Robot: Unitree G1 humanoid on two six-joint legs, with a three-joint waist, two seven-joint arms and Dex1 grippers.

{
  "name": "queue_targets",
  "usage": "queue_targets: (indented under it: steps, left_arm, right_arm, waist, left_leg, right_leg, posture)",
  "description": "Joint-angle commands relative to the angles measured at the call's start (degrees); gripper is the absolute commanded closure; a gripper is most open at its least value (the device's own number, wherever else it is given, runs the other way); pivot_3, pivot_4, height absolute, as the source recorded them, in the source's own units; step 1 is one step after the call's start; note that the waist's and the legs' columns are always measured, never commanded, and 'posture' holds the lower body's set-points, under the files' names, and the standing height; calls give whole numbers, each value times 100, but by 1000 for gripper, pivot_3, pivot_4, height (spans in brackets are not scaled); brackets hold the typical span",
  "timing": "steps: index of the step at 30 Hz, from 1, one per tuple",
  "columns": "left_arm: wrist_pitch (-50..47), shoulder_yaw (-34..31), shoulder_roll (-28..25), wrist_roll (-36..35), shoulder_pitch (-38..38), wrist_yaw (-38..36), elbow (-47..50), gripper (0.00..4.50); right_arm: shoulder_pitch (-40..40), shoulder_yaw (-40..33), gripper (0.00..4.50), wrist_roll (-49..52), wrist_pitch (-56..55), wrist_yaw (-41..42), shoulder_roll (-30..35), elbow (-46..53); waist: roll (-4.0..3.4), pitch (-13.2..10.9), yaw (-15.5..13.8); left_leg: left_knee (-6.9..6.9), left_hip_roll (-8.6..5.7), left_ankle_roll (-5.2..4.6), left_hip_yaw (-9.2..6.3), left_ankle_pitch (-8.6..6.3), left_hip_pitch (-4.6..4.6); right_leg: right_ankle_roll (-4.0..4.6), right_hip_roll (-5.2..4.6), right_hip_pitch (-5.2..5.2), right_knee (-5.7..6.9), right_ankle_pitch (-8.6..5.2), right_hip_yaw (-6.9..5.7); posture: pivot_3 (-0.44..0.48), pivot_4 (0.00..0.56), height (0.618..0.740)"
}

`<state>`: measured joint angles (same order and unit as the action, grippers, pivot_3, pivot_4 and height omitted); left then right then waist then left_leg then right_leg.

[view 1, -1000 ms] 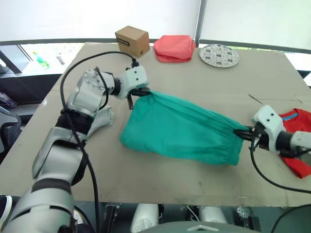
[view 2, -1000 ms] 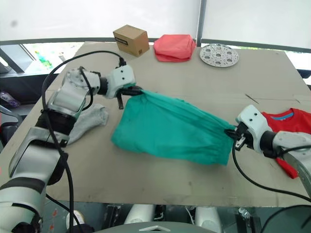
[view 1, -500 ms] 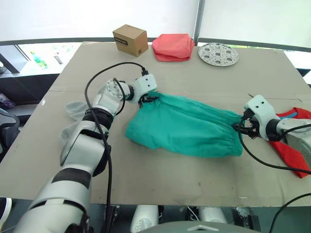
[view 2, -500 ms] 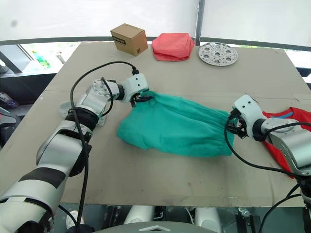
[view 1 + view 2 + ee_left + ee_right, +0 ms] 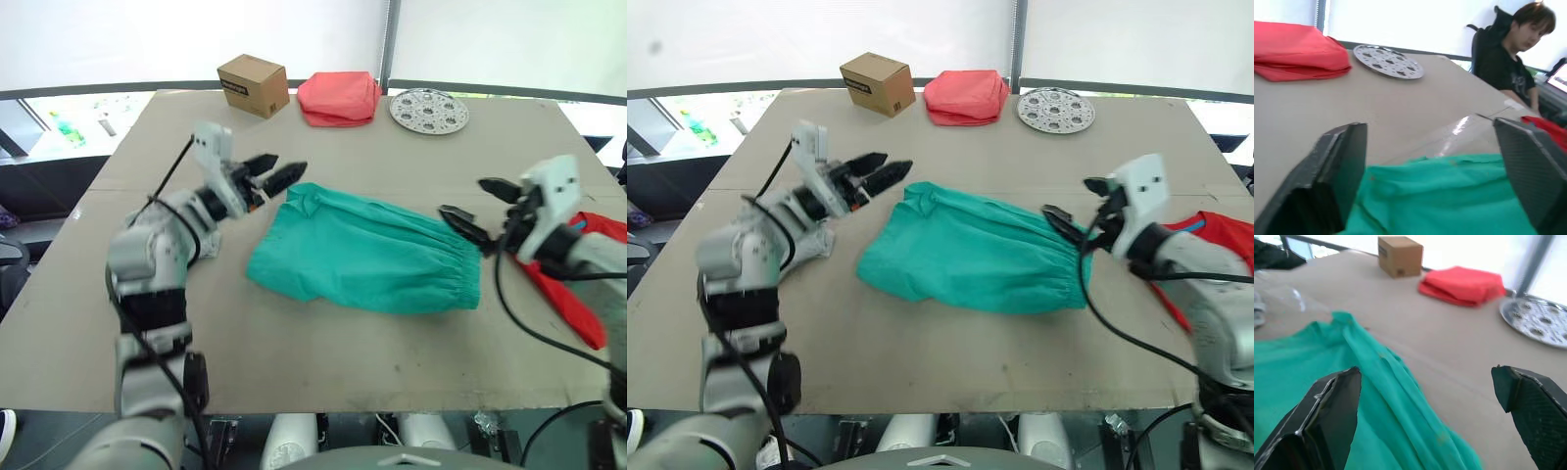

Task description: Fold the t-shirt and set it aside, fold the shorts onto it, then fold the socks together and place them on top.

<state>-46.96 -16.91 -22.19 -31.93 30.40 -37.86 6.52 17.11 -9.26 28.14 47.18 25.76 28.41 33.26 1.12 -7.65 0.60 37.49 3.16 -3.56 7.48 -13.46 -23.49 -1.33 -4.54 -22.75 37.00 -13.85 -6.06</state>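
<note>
A: Where are the shorts (image 5: 367, 257)?
B: Flat on the table (image 5: 323, 343), between both grippers.
A: Holding them?
B: No. The left gripper (image 5: 276, 170) and right gripper (image 5: 474, 210) are wide apart (nothing inside).

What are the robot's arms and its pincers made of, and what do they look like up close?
The arms are chunky silver-grey segments with black bands at the joints, and loose black cables loop along each one. Each wrist ends in a white block. From it stick two black, tapered fingers: the left gripper and the right gripper. In the wrist views the fingers show a fine woven, carbon-like texture.
</note>
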Motion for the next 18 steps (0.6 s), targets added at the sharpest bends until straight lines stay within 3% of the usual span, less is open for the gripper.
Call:
queue_targets:
  steps: [1,4,8,10,16,18]
  left_arm:
    - [185,339,424,3,-789,607,1250,45]
    - [743,931,541,474,-1397,736,1501,45]
    - [1942,1803,593,1762,-1778,1219,573,45]
    - [2213,1944,627,2073,-1871,1430,145,45]
    - [2604,1472,515,2128,-2223,1666,-186,45]
    - [2537,1063,622,1453,-2382,1422,188,45]
  right_arm:
    - [-84,796,0,-767,-1187,-427,-680,-637]
    - [-348,1433,0,-1500,-2107,-641,-1059,-1266]
    - [-652,1893,0,-2298,-2900,-1115,-1421,-2211]
    - [-712,1943,0,-2607,-3119,-1319,-1451,-2581]
    - [-909,1598,0,-2904,-3298,-1593,-1313,-2764]
    - [-916,1498,0,-2605,-3325,-1363,-1358,-2489]
  waist:
    - [1,1,-21]
    - [-1,1,-23]
    - [-8,8,-29]
    - [-9,8,-10]
    - [-21,25,6]
    - [-21,28,13]
  left_leg:
    - [-1,-2,0,-1,0,0]
    - [-1,-4,1,2,0,2]
    - [-3,-4,2,4,0,5]
    - [-4,-5,2,11,0,12]
    - [-13,2,3,9,-1,16]
    - [-20,3,3,9,-2,20]
  right_leg:
    - [0,-1,1,1,0,-2]
    - [2,1,2,0,1,-1]
    - [4,2,3,0,0,-3]
    - [4,2,7,-1,0,3]
    - [5,-24,6,-2,-1,4]
    - [6,-28,6,-3,-1,3]
  posture:
    - [0,150,740]
    - [0,150,740]
    - [0,150,740]
    - [0,150,740]
    - [0,150,740]
    - [0,150,740]
